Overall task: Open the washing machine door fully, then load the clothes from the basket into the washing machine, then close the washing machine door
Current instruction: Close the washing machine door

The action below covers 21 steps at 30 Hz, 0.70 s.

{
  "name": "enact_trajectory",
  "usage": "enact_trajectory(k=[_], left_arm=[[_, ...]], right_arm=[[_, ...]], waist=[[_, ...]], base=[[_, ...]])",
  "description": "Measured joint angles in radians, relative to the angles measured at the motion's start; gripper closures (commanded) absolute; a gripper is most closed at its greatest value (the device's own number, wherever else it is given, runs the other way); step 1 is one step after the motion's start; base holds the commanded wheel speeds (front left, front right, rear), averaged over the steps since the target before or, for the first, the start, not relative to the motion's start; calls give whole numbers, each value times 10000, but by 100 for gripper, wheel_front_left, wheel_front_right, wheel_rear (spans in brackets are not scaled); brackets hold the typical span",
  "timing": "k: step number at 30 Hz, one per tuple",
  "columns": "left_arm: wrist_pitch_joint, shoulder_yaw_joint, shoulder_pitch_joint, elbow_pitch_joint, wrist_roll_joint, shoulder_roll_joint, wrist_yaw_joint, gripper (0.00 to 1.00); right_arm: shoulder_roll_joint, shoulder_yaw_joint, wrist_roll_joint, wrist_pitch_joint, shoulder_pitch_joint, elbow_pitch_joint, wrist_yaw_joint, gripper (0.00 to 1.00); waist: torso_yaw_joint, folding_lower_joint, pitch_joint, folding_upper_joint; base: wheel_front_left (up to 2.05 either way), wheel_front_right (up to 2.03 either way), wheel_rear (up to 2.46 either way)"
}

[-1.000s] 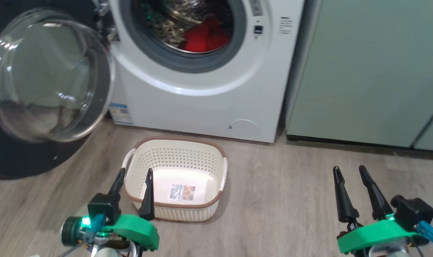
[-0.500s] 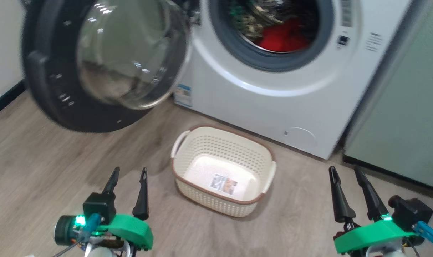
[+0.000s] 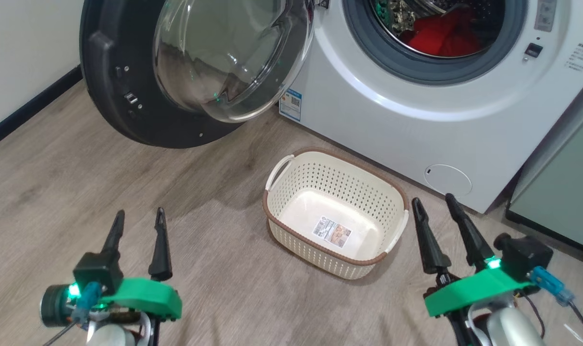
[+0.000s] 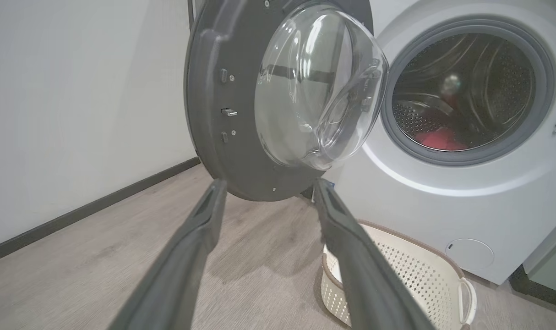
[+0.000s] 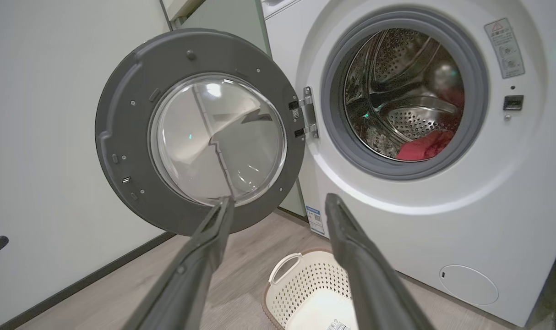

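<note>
Wood floor: basket before washing machine, clothes inside, door open; left tool, right tool spread, empty.

Wood floor; white wall; green cabinet.

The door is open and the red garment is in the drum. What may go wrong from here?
The clothes lie low in the drum, near the grey gasket; a fold may get pinched when the washing machine door shuts.
The basket stands close before the washer, with the right hand beside it; reaching for the door, that hand may knock it.
</note>
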Motion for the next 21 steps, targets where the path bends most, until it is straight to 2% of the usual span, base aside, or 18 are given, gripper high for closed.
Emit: enact_trajectory(k=[21], left_arm=[[0,249,31,-297,-4,-2,176,0]], right_arm=[[-2,416,75,0,-151,351,0,0]], waist=[[-25,0,-28,0]], base=[[0,0,0]])
